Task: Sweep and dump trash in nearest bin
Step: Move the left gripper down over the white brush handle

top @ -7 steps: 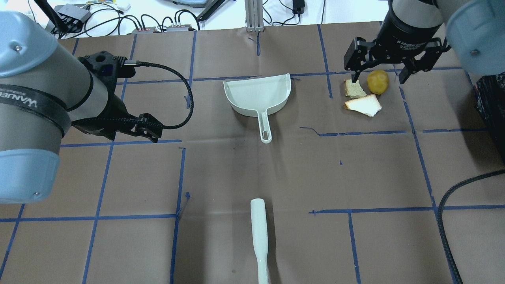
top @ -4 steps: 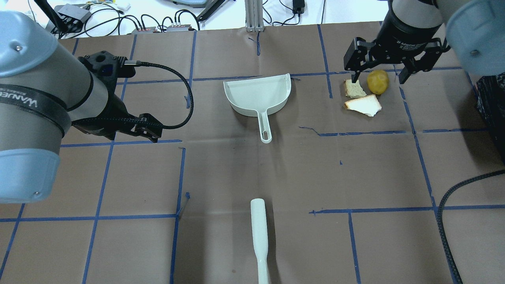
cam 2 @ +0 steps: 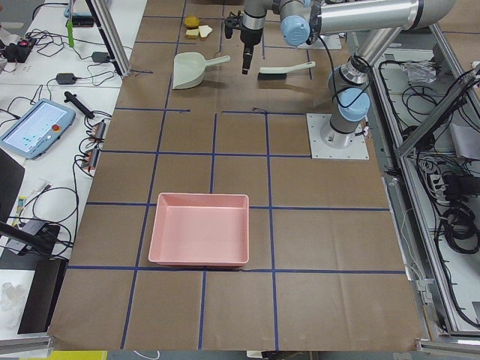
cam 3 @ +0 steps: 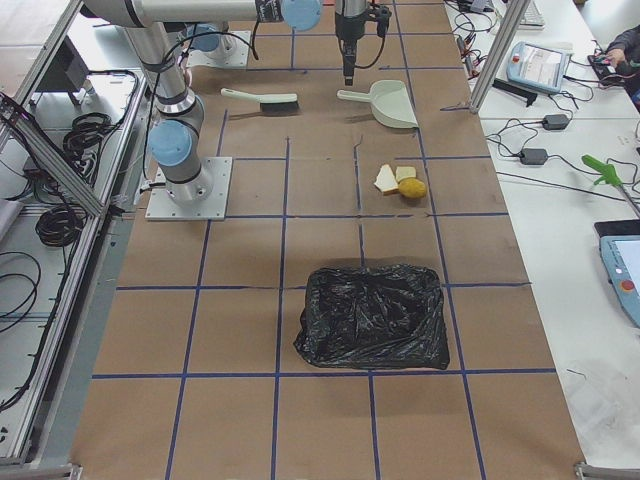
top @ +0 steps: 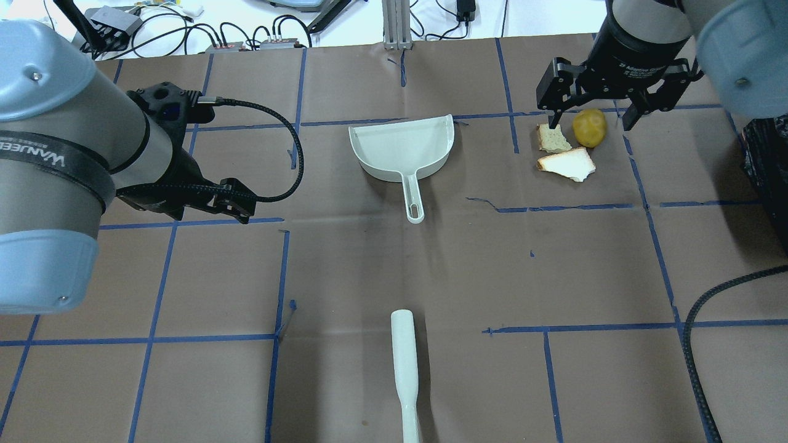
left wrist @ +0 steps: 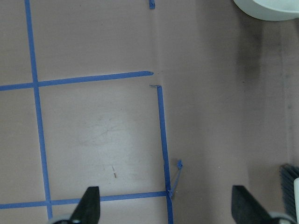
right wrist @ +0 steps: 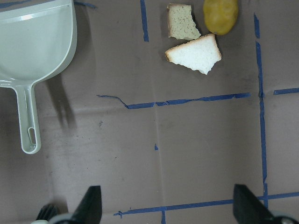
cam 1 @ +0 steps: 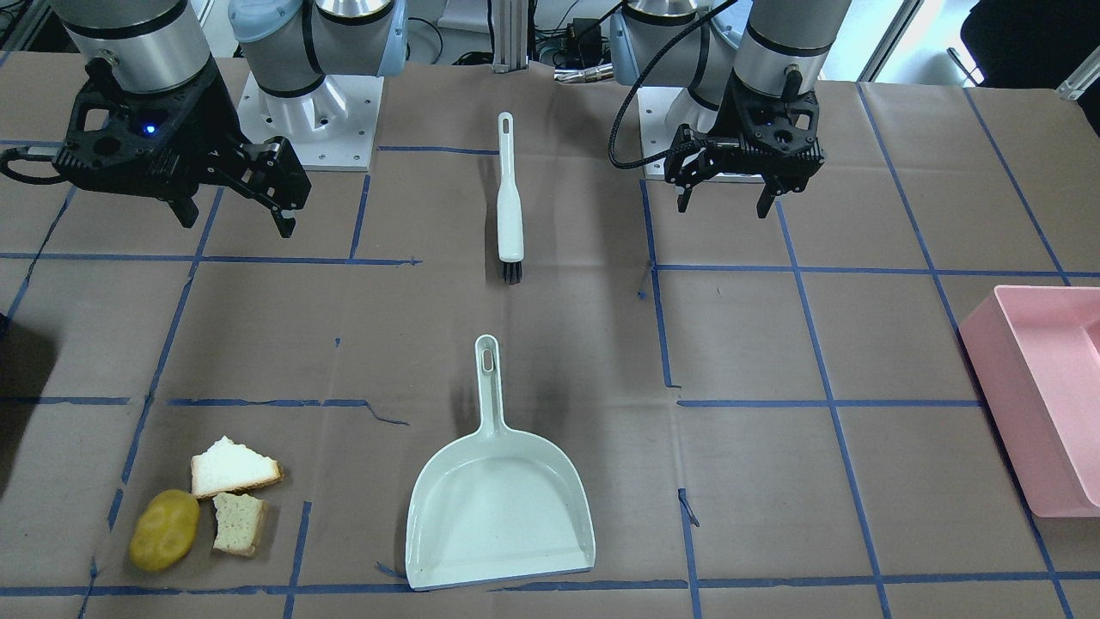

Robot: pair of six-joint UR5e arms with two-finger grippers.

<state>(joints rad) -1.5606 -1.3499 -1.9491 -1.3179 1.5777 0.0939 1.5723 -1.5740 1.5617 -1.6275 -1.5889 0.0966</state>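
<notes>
Left gripper (cam 1: 722,206) and right gripper (cam 1: 238,223) are being held with fingers apart, empty. Two bread pieces (top: 569,165) and a yellow lump (top: 589,127), possibly potato, are being left lying just right of the dustpan (top: 400,147).

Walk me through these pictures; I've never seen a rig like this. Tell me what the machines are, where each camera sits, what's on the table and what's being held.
These are two robot arms bolted to one table, each ending in a two-finger gripper. One picture looks down from behind the robot. One faces it from across the table, so the sides swap. Two look along the table from its ends, and two come from wrist cameras looking down past the fingers.

On the brown, blue-taped surface lie a pale dustpan, a matching brush and the trash: two bread pieces and a yellow lump, close together. A pink tray sits toward one end and a black bag-lined bin toward the other, nearer the trash.

The left gripper and right gripper are both open and hold nothing.
</notes>
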